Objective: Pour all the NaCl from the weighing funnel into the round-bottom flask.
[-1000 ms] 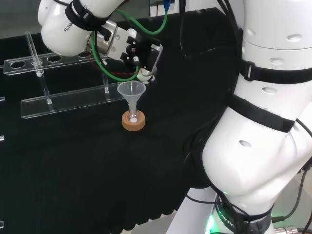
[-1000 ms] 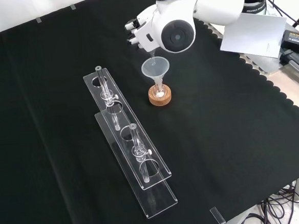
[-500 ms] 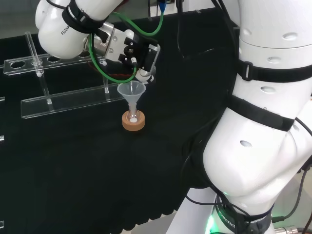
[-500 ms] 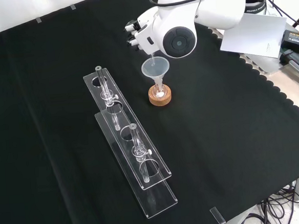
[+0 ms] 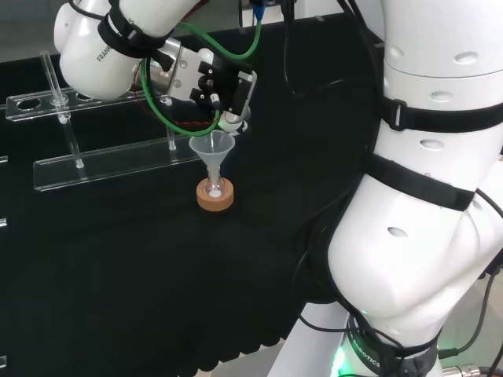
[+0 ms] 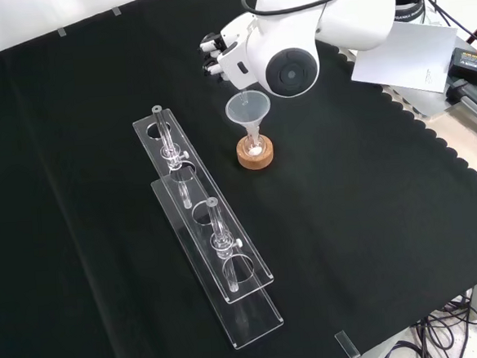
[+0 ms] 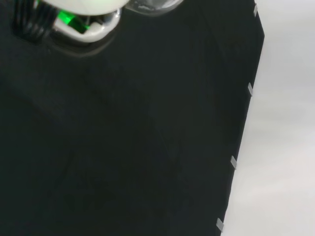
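Note:
A clear conical funnel (image 5: 212, 146) (image 6: 248, 109) stands in the neck of a small round-bottom flask (image 5: 214, 188) (image 6: 254, 148). The flask rests on a cork ring (image 5: 215, 201) (image 6: 256, 156), and something white shows in its bulb. The black and white hand (image 5: 214, 82) (image 6: 216, 53) hangs just above the funnel's rim, fingers curled. A thin clear stem, the weighing funnel (image 6: 241, 98), slants down from the hand into the funnel's mouth. Its body is hidden inside the hand. A white tip (image 5: 229, 120) sits by the funnel's rim.
A long clear two-tier rack with upright rods lies left of the flask in the front view. A white sheet (image 6: 402, 57) lies at the cloth's far right edge. The wrist view looks down on black cloth (image 7: 123, 147) and its clipped edge.
The hand and forearm have barely moved, still over the funnel. Funnel, flask and rack stand as before.

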